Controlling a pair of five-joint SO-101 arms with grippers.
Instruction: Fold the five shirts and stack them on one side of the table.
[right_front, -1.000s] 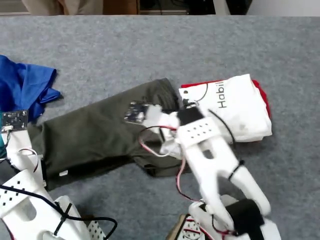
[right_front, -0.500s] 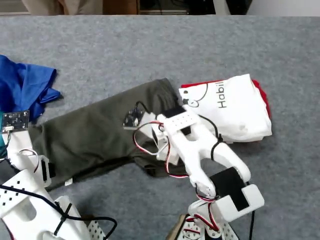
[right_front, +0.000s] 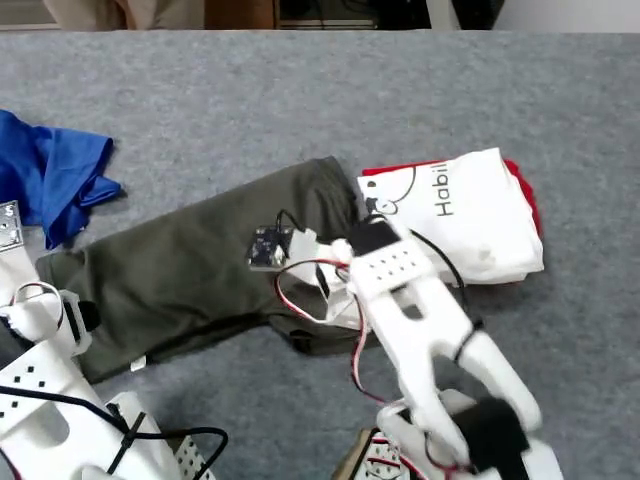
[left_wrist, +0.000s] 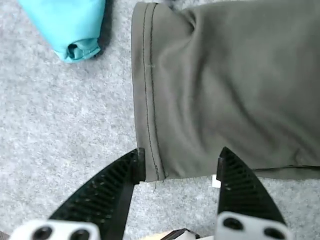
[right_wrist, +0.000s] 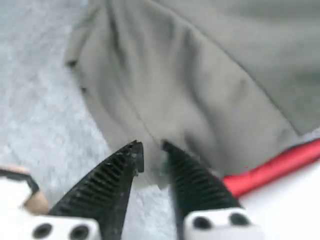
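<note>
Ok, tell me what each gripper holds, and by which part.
Left gripper is open astride the hem corner of the olive shirt, holding nothing. Right gripper: cannot tell.

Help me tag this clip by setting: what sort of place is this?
Probably a robotics lab or workshop test bench: a grey felt-covered table, small robot arms with loose wires, and an olive shirt spread beside a folded white shirt.

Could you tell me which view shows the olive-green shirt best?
The high view: the olive-green shirt lies there almost whole, partly under an arm. The left wrist view shows its stitched hem at the open left gripper; the right wrist view shows creased cloth beside a red edge.
</note>
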